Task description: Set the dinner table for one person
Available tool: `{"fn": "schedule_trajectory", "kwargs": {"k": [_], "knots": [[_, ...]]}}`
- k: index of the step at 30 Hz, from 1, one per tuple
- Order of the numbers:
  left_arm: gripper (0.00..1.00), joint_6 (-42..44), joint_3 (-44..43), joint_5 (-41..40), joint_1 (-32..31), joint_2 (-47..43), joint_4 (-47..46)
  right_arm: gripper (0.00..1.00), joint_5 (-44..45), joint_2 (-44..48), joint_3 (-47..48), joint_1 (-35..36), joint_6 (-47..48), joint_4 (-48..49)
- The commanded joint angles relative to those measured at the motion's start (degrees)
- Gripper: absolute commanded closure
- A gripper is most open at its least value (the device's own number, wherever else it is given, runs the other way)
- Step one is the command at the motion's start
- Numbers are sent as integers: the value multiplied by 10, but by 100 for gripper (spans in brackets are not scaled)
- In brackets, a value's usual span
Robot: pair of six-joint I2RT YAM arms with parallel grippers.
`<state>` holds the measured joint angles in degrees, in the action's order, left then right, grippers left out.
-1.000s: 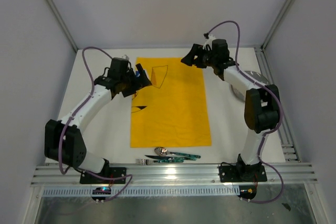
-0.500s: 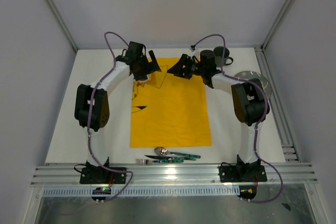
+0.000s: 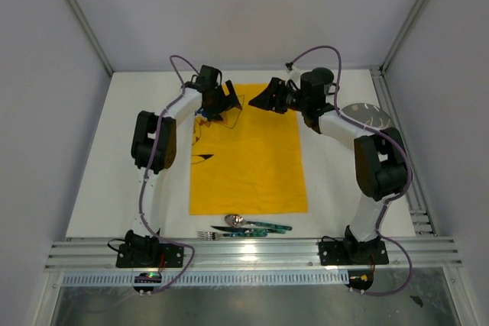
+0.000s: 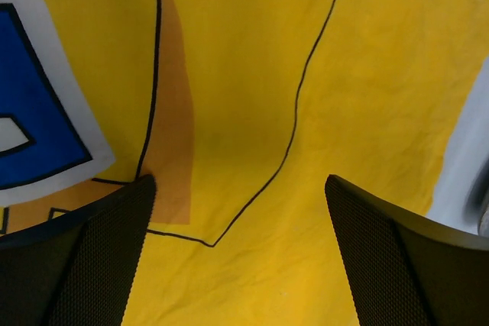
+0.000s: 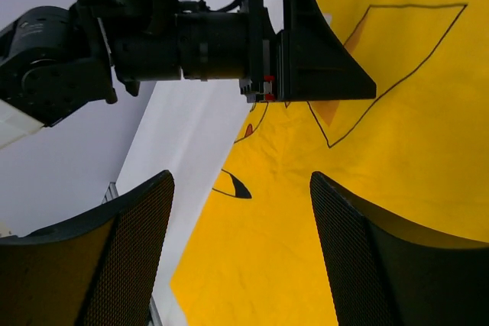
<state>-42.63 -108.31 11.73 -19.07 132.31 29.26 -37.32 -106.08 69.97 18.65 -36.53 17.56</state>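
Note:
The white dinner table [image 3: 137,188] carries a yellow cartoon-printed cloth [image 3: 248,158] laid flat down its middle. My left gripper [image 3: 229,101] hovers over the cloth's far left corner, open with nothing between its fingers; in the left wrist view it [image 4: 237,265] sits just above the yellow cloth [image 4: 252,97]. My right gripper [image 3: 267,100] faces it from the right above the cloth's far edge, open and empty. The right wrist view looks past its gripper [image 5: 241,250] at the left gripper [image 5: 306,51], the cloth [image 5: 321,211] and the table [image 5: 176,135].
A spoon, a fork and a knife with green handles [image 3: 246,226] lie together at the near edge, just below the cloth. A grey plate [image 3: 369,116] rests at the far right, partly behind the right arm. Enclosure walls and a metal rail [image 3: 252,251] bound the table.
The left arm has swung down and to the right, carrying its gripper to the cloth's far left corner. The right gripper has shifted left above the cloth's far edge. Both stay open.

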Motion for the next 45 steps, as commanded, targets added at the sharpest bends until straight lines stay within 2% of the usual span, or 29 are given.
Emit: {"fn": "schedule_trajectory", "kwargs": {"k": [1,10,21,27,36,45], "knots": [[4,1,-16,18,-1,5,-3,24,30,53,9,2,45,-5],[5,7,-12,29,-1,37,4,24,37,76,7,2,61,-35],[3,-16,-35,56,-2,9,-14,24,41,70,0,3,61,-39],[4,-25,-80,70,-2,44,8,24,41,68,5,2,67,-47],[4,-44,-83,79,-2,70,-23,24,37,66,4,2,72,-56],[5,-33,-60,74,-2,116,-6,24,37,69,3,2,82,-68]]}}
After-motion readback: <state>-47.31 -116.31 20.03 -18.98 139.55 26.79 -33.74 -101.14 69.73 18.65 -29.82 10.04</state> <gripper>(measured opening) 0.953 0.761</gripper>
